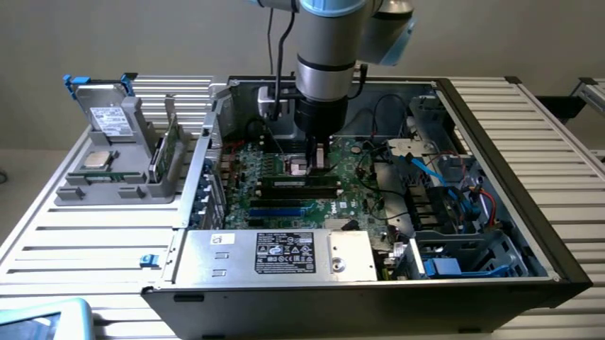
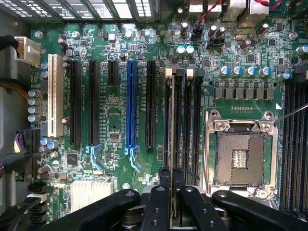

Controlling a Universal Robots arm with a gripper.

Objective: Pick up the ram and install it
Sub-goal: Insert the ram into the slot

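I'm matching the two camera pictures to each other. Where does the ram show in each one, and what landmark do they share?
Exterior view: the ram is a dark strip directly under the gripper, near mid-picture.
Wrist view: the ram is seen edge-on, a thin line running out from the gripper that holds it.
Shared landmark: the blue slot, parallel to the ram.

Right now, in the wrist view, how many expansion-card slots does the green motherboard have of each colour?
Long white plastic slot: 1
Long blue plastic slot: 1
Black plastic slots: 4
Total: 6
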